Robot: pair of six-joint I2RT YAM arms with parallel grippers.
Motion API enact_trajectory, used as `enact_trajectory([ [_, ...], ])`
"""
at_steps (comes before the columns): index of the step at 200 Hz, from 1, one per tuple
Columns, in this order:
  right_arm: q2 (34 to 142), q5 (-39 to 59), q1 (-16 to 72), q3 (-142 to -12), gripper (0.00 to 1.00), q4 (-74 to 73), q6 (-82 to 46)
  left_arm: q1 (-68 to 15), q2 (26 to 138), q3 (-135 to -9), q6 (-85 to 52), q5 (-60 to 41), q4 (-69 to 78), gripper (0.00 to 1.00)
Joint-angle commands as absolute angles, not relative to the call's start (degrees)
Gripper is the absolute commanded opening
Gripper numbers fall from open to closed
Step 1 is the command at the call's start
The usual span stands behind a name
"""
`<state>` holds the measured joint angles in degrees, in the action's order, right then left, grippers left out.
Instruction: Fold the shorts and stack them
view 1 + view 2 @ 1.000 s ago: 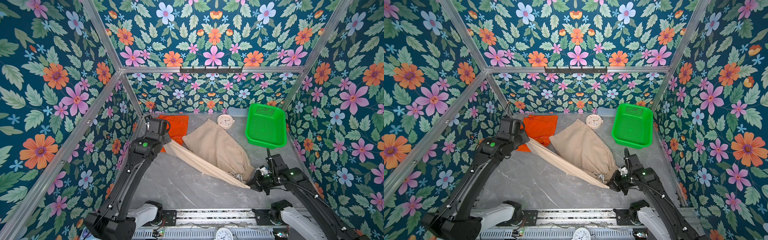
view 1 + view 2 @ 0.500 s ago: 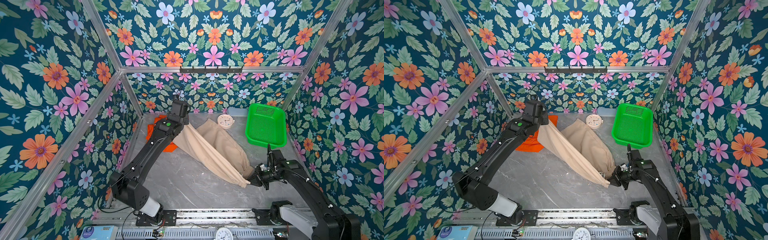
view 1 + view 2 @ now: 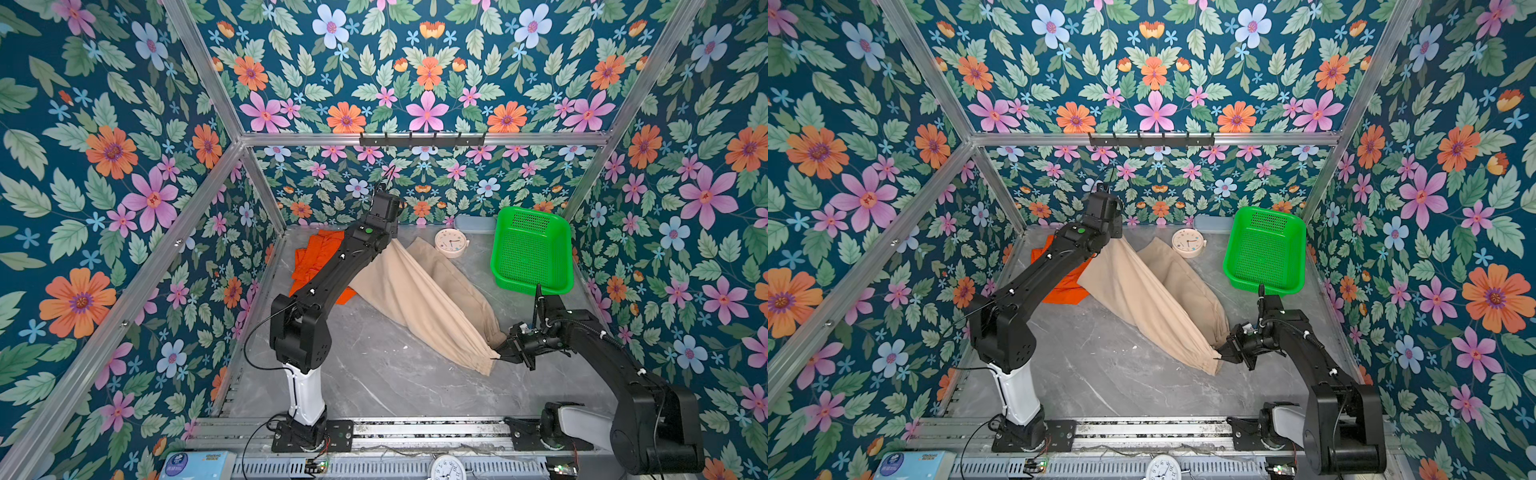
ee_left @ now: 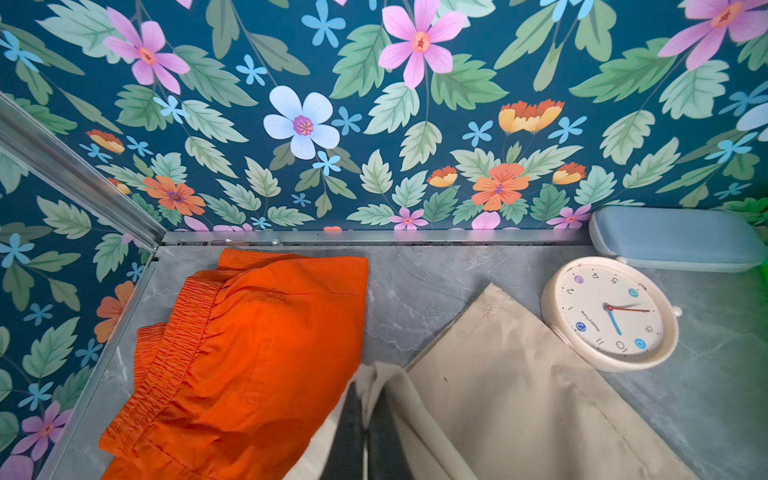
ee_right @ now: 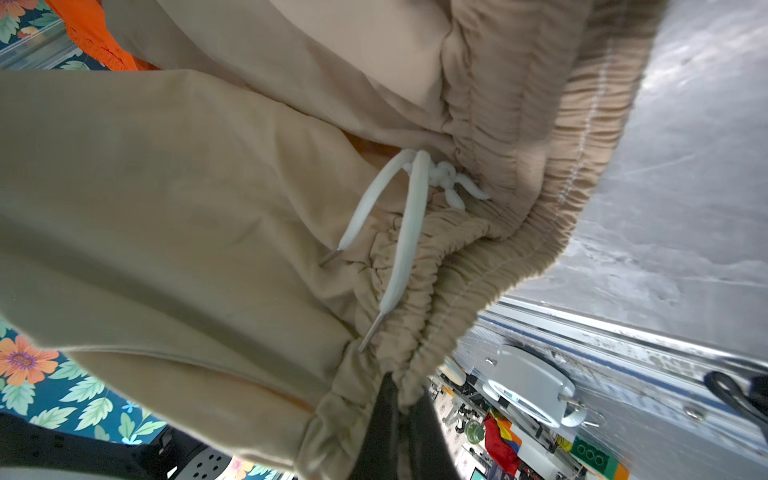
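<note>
The left gripper (image 4: 365,419) is pinching a hem corner of the beige shorts (image 3: 415,299), jaws closed on the cloth, and is hanging raised close to the back wall (image 3: 415,195), with little room showing beyond it. The orange shorts (image 4: 257,353) are lying folded just beside and below it, toward the corner. The clock (image 3: 451,243) and green basket (image 3: 496,266) are sitting on its other side. The right gripper (image 3: 500,353) is clamping the elastic waistband low over the table (image 3: 374,386), with the white drawstring (image 5: 407,216) dangling just ahead of its fingers. The beige cloth is stretching diagonally between both grippers, and bare marble is lying open on the near side of it. The left arm is reaching long and far. The right arm is bending at the elbow, its forearm running nearly level.
</note>
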<state>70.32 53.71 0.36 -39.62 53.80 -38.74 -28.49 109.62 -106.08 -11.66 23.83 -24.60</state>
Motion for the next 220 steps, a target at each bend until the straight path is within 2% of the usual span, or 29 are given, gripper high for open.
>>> enact_trajectory([
  [1, 72.68, 52.11, -0.08, -39.85, 0.0, 56.64, -35.94, -28.28, 112.53, -108.67, -10.38, 26.57, -17.57, 0.0],
  [77, 79.19, 49.85, -6.79, -39.16, 0.01, 54.86, -32.87, -29.86, 127.87, -120.33, -10.8, 22.81, -15.93, 0.0],
  [105, 79.73, 47.82, -8.73, -39.37, 0.09, 52.5, -33.93, -30.65, 133.96, -124.42, -11.46, 20.58, -14.34, 0.0],
  [114, 79.32, 47.02, -9.13, -39.21, 0.15, 51.08, -35.09, -30.88, 136.05, -125.75, -11.68, 19.47, -13.98, 0.0],
  [135, 77.6, 45.18, -9.8, -39.33, 0.39, 48.92, -37.35, -31.29, 139.97, -128.87, -11.73, 17.78, -13.91, 0.22],
  [147, 75.7, 44.15, -10.48, -39.76, 0.43, 48.26, -38.38, -31.38, 140.38, -128.96, -11.95, 16.75, -13.42, 0.35],
  [173, 70.14, 37.56, -10.9, -43.09, 0.52, 51.78, -39.56, -31.35, 137.21, -126.15, -11.21, 16.43, -11.76, 0.55],
  [191, 66.58, 32.35, -10.87, -46.91, 0.55, 56.24, -39.18, -31.36, 132.65, -122.18, -9.87, 16.3, -11.24, 0.62],
  [220, 61.52, 25.66, -10.51, -52.38, 0.57, 60.55, -38.23, -31.29, 121.72, -108.72, -10.04, 11.93, -8.67, 0.63],
])
